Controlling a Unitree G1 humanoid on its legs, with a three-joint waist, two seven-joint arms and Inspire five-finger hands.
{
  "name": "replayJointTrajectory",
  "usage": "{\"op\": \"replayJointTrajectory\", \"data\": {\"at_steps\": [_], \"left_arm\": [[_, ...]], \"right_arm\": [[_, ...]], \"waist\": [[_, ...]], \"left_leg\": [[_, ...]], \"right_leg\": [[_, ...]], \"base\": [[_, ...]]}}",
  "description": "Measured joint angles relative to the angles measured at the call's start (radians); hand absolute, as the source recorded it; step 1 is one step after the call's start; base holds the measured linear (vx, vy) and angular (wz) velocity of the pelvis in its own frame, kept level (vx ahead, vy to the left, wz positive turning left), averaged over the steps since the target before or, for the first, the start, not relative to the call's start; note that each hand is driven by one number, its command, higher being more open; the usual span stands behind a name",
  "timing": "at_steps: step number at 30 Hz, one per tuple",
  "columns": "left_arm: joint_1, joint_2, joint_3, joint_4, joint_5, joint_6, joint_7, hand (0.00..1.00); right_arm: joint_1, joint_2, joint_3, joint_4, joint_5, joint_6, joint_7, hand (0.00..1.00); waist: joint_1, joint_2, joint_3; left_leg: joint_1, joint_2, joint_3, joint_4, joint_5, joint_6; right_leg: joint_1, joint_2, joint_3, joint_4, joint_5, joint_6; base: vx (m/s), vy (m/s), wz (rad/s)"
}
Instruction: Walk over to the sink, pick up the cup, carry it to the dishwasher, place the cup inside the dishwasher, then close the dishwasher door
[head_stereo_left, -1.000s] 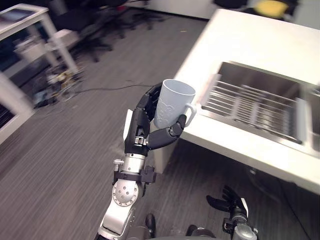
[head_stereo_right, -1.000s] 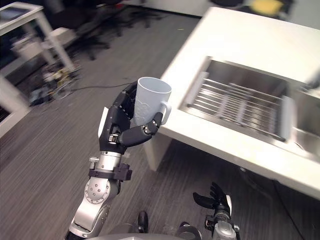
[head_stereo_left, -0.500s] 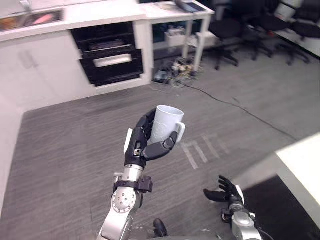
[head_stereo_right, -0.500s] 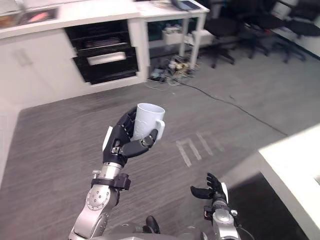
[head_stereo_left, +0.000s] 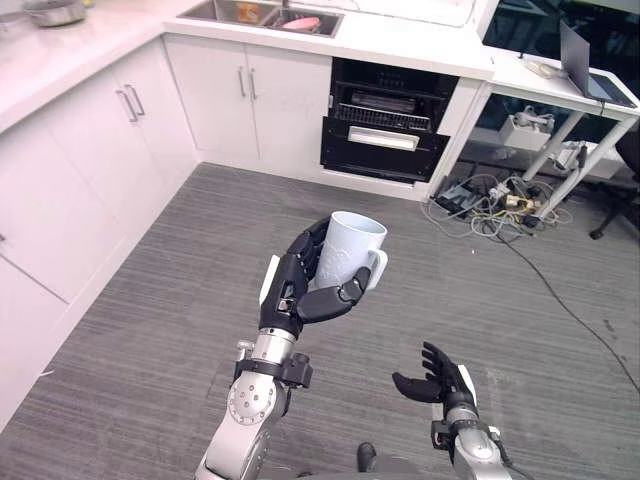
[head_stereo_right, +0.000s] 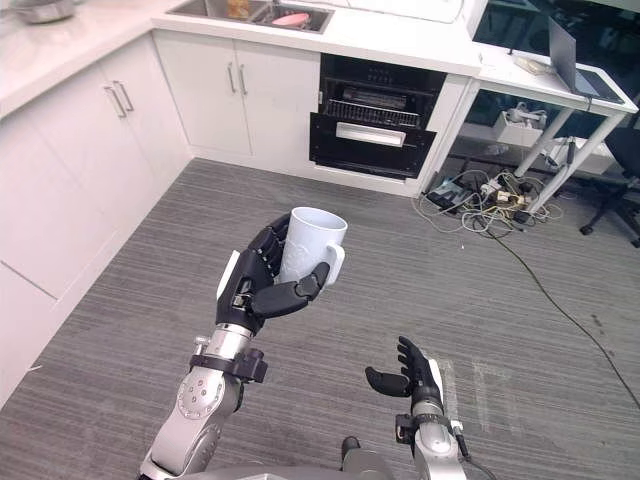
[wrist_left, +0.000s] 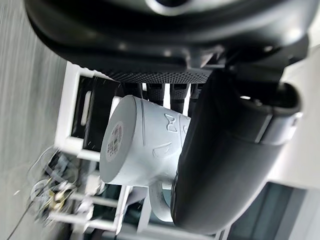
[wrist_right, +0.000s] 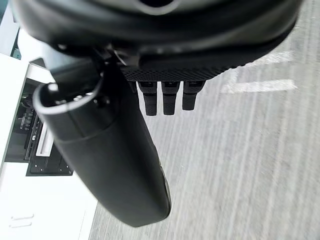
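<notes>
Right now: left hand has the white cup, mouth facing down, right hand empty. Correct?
Not quite. The cup is upright with its open mouth facing up, as the left eye view shows. The rest holds: the left hand is curled round the cup, and the right hand is empty, its fingers relaxed.

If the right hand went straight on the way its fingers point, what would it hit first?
Likely just the floor: past the right hand's open fingers nothing stands in the way. Depth is hard to judge.
</notes>
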Motion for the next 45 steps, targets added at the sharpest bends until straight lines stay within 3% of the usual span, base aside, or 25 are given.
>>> {"op": "replayJointTrajectory", "data": {"at_steps": [1, 11, 17, 20, 21, 22, 23, 24, 25, 27, 29, 31, 33, 34, 35, 37, 38, 40, 42, 43, 45], "left_arm": [[0.032, 0.018, -0.003, 0.024, 0.001, 0.004, -0.028, 0.3], [0.021, 0.009, 0.005, 0.034, -0.001, 0.005, -0.018, 0.3], [0.023, -0.03, 0.099, 0.042, -0.033, 0.005, 0.019, 0.3], [0.024, -0.041, 0.159, 0.04, -0.061, 0.005, 0.052, 0.3], [0.028, -0.052, 0.176, 0.034, -0.061, 0.005, 0.056, 0.3], [0.045, -0.069, 0.187, 0.018, -0.062, 0.004, 0.064, 0.3], [0.049, -0.067, 0.189, 0.015, -0.062, 0.0, 0.064, 0.3], [0.068, -0.065, 0.203, 0.014, -0.062, 0.001, 0.075, 0.3], [0.09, -0.057, 0.207, 0.013, -0.061, 0.003, 0.091, 0.3], [0.106, -0.048, 0.207, 0.011, -0.061, 0.003, 0.097, 0.3], [0.102, -0.046, 0.197, 0.01, -0.061, 0.002, 0.097, 0.3], [0.087, -0.04, 0.168, 0.01, -0.061, 0.002, 0.093, 0.3], [0.057, -0.044, 0.129, 0.012, -0.06, 0.002, 0.089, 0.3], [0.042, -0.047, 0.104, 0.015, -0.06, 0.002, 0.087, 0.3], [0.016, -0.061, 0.071, 0.031, -0.06, 0.005, 0.084, 0.3], [-0.005, -0.066, 0.047, 0.042, -0.06, 0.006, 0.081, 0.3], [-0.014, -0.087, 0.027, 0.057, -0.06, 0.008, 0.079, 0.3], [-0.004, -0.12, 0.025, 0.052, -0.06, 0.007, 0.054, 0.3], [-0.006, -0.127, 0.016, 0.048, -0.059, -0.004, 0.042, 0.3], [-0.005, -0.123, 0.01, 0.05, -0.059, -0.003, 0.039, 0.3], [0.006, -0.119, 0.012, 0.056, -0.06, -0.003, 0.029, 0.3]], "right_arm": [[0.042, -0.037, 0.021, 0.095, -0.035, 0.004, 0.009, 0.9], [0.05, -0.032, 0.019, 0.136, -0.021, 0.004, 0.004, 0.9], [0.036, -0.016, 0.018, 0.177, -0.006, 0.017, -0.023, 0.9], [0.008, -0.014, 0.009, 0.177, 0.014, 0.02, -0.048, 0.9], [-0.004, -0.017, -0.005, 0.177, 0.013, 0.023, -0.055, 0.9], [-0.012, -0.022, -0.014, 0.169, 0.013, 0.023, -0.062, 0.9], [-0.019, -0.015, -0.018, 0.171, 0.013, 0.026, -0.066, 0.9], [-0.033, -0.016, -0.017, 0.17, 0.012, 0.028, -0.066, 0.9], [-0.037, -0.013, -0.014, 0.167, 0.01, 0.029, -0.067, 0.9], [-0.035, -0.004, 0.004, 0.154, 0.006, 0.03, -0.065, 0.9], [-0.036, 0.001, 0.018, 0.119, 0.006, 0.03, -0.064, 0.9], [-0.036, -0.001, 0.016, 0.085, 0.006, 0.03, -0.065, 0.9], [-0.035, -0.013, 0.008, 0.035, 0.006, 0.03, -0.071, 0.9], [-0.031, -0.03, 0.008, -0.001, 0.005, 0.03, -0.074, 0.9], [-0.043, -0.059, 0.004, -0.039, 0.004, 0.03, -0.081, 0.9], [-0.045, -0.061, -0.002, -0.063, 0.005, 0.033, -0.08, 0.9], [-0.031, -0.058, 0.0, -0.101, 0.004, 0.035, -0.078, 0.9], [0.009, -0.05, 0.024, -0.217, 0.004, 0.032, -0.085, 0.9], [0.015, -0.025, 0.036, -0.284, 0.004, 0.005, -0.094, 0.9], [-0.011, -0.016, 0.038, -0.278, 0.004, -0.001, -0.102, 0.9], [-0.043, -0.018, 0.04, -0.24, 0.004, -0.001, -0.104, 0.9]], "waist": [[-0.032, 0.005, -0.033], [-0.033, 0.0, -0.03], [-0.013, 0.008, -0.017], [-0.003, 0.005, 0.006], [0.001, 0.0, 0.018], [-0.001, 0.013, 0.026], [-0.001, -0.004, 0.035], [0.004, -0.02, 0.046], [-0.001, -0.01, 0.056], [0.001, 0.001, 0.062], [-0.004, 0.003, 0.07], [-0.033, 0.012, 0.077], [-0.057, 0.012, 0.082], [-0.067, 0.019, 0.078], [-0.062, 0.078, 0.076], [-0.072, 0.09, 0.075], [-0.08, 0.097, 0.078], [-0.053, 0.098, 0.08], [-0.026, 0.097, 0.077], [-0.022, 0.091, 0.08], [0.002, 0.082, 0.083]], "left_leg": [[0.022, 0.1, -0.005, -0.159, 0.108, 0.007], [0.041, 0.11, 0.02, -0.144, 0.105, 0.003], [-0.014, 0.155, 0.039, -0.031, 0.042, -0.01], [-0.043, 0.163, 0.055, 0.02, 0.008, 0.012], [-0.065, 0.162, 0.075, 0.102, -0.02, 0.038], [-0.054, 0.154, 0.082, 0.115, -0.079, 0.043], [-0.05, 0.133, 0.078, 0.129, -0.096, 0.038], [-0.033, 0.1, 0.073, 0.131, -0.117, 0.059], [-0.003, 0.088, 0.053, 0.133, -0.128, 0.081], [0.03, 0.076, 0.029, 0.114, -0.142, 0.088], [0.068, 0.067, 0.001, 0.08, -0.152, 0.09], [0.105, 0.067, -0.054, 0.039, -0.16, 0.089], [0.161, 0.065, -0.117, -0.001, -0.172, 0.053], [0.2, 0.069, -0.149, -0.016, -0.189, 0.022], [0.221, 0.111, -0.166, -0.015, -0.185, -0.02], [0.22, 0.124, -0.166, 0.042, -0.147, -0.07], [0.193, 0.145, -0.137, 0.185, -0.078, -0.119], [0.085, 0.241, -0.001, 0.515, 0.11, -0.095], [-0.059, 0.359, 0.101, 0.76, 0.059, -0.07], [-0.135, 0.391, 0.154, 0.777, 0.015, -0.029], [-0.207, 0.396, 0.223, 0.654, -0.04, 0.001]], "right_leg": [[0.042, 0.036, 0.022, -0.111, 0.08, -0.02], [0.072, 0.041, 0.026, -0.137, 0.093, -0.022], [0.079, 0.045, -0.069, -0.133, 0.077, -0.038], [0.03, 0.03, -0.105, -0.037, 0.016, -0.033], [-0.016, 0.01, -0.125, 0.069, -0.043, -0.023], [-0.065, -0.011, -0.154, 0.216, -0.119, -0.018], [-0.092, -0.038, -0.157, 0.307, -0.154, -0.008], [-0.162, -0.081, -0.166, 0.494, -0.162, -0.017], [-0.209, -0.085, -0.146, 0.611, -0.174, -0.029], [-0.25, -0.065, -0.145, 0.64, -0.212, -0.018], [-0.294, -0.038, -0.166, 0.572, -0.21, -0.015], [-0.332, -0.005, -0.183, 0.428, -0.172, -0.008], [-0.349, 0.017, -0.182, 0.209, -0.011, -0.022], [-0.333, 0.024, -0.171, 0.206, 0.127, -0.048], [-0.336, 0.035, -0.198, 0.291, 0.077, -0.081], [-0.315, 0.023, -0.231, 0.337, 0.019, -0.088], [-0.249, 0.023, -0.269, 0.34, -0.024, -0.1], [-0.118, 0.053, -0.268, 0.27, -0.056, -0.121], [0.014, 0.09, -0.251, 0.15, -0.08, -0.118], [0.081, 0.091, -0.243, 0.09, -0.08, -0.119], [0.16, 0.073, -0.206, 0.026, -0.084, -0.112]], "base": [[0.0, 0.0, 0.0], [-0.01, -0.002, -0.04], [-0.05, -0.016, 0.08], [-0.04, 0.015, 0.33], [0.02, 0.095, 0.59], [0.03, 0.125, 0.63], [0.08, 0.123, 0.48], [0.12, 0.092, 0.42], [0.16, 0.07, 0.38], [0.23, 0.038, 0.41], [0.37, -0.004, 0.49], [0.51, -0.062, 0.84], [0.51, -0.127, 0.94], [0.75, -0.211, 0.79], [0.75, -0.207, 0.64], [0.55, -0.158, 0.55], [0.59, -0.224, 0.59], [0.59, -0.212, 0.12], [0.58, -0.126, -0.26], [0.47, -0.081, -0.16], [0.48, 0.01, -0.38]]}}
